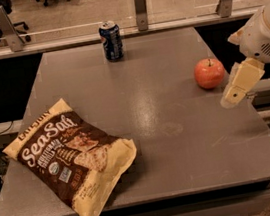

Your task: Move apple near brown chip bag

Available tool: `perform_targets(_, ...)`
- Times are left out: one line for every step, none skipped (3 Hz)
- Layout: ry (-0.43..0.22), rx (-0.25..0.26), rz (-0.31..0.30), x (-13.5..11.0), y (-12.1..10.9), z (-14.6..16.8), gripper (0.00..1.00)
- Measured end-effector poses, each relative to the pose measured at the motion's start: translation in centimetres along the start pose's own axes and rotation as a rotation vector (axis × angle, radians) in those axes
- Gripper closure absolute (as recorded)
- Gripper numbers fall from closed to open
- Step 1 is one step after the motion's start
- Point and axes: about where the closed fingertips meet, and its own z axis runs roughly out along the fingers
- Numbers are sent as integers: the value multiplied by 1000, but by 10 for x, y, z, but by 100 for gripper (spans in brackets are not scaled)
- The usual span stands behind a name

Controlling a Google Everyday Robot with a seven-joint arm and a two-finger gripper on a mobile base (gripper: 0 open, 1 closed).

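Note:
The red-orange apple sits upright on the right side of the grey table, stem up. The brown chip bag with "Sea Salt" lettering lies flat at the table's front left, one cream end hanging over the front edge. My gripper comes in from the right on a cream-white arm. It hovers just right of the apple and a little nearer the front, apart from it and holding nothing. The apple and the bag are far apart, across the table's width.
A dark-blue soda can stands at the table's back centre. A rail with metal posts runs behind the table. Office chairs stand on the floor at the far back left. The table's right edge is just beneath my gripper.

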Motion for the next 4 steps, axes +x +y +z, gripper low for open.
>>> perform_targets(-78,28,31,1,-17,24,0)
perform_targets(-149,49,58,1,-31,42,0)
perform_targets(-214,49,116,0,-40,59,0)
perform_targets(-273,40,184,2,-47,75,18)
